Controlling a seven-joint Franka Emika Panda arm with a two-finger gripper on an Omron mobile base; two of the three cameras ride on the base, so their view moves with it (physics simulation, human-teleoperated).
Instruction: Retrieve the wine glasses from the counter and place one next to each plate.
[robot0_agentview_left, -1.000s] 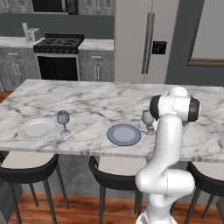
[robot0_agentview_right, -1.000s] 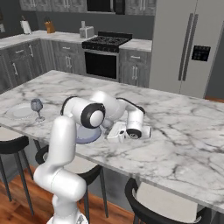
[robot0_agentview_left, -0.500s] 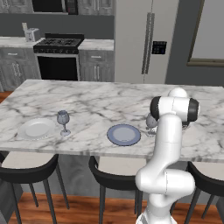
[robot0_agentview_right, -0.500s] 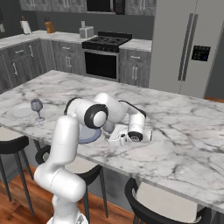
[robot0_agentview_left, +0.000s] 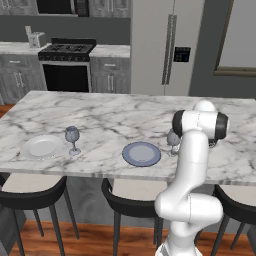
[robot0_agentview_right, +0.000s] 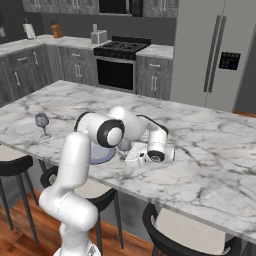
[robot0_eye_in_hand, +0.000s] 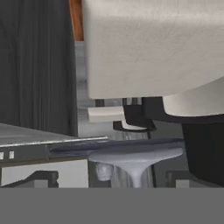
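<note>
One wine glass stands upright just right of the white plate on the island. The other wine glass stands right of the blue-grey plate, partly behind my arm. My gripper lies low and level at this glass, beside the blue-grey plate. In the hand view the glass's foot and stem sit between my fingers, which stand wide apart and clear of the stem. The gripper is open. The short counter lies at the back beside the stove.
The long marble island holds both plates and glasses. Dark stools are tucked along its near edge. A stove and a tall fridge stand against the back wall.
My fingers have spread apart and let go of the glass by the blue-grey plate. The glass stays standing; the arm has hardly moved.
</note>
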